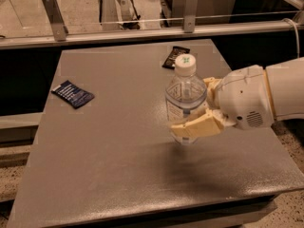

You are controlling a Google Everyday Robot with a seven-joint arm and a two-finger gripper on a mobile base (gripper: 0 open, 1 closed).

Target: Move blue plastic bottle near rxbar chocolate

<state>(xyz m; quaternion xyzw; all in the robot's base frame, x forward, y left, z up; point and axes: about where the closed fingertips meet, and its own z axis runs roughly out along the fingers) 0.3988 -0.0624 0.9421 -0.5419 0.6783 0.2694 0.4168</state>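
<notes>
The blue plastic bottle [185, 97] is clear with a white cap and a white-and-blue label. It stands upright, lifted a little above the grey table [118, 151], right of centre. My gripper [197, 113] comes in from the right and is shut on the bottle's body; one cream finger [197, 126] crosses its lower front. The rxbar chocolate [175, 57], a flat black wrapper, lies at the table's far edge, just behind the bottle's cap and partly hidden by it.
A dark blue flat packet [72, 93] with white text lies at the table's left side. A metal rail with two posts [142, 30] runs behind the table. The white arm [266, 96] covers the right side.
</notes>
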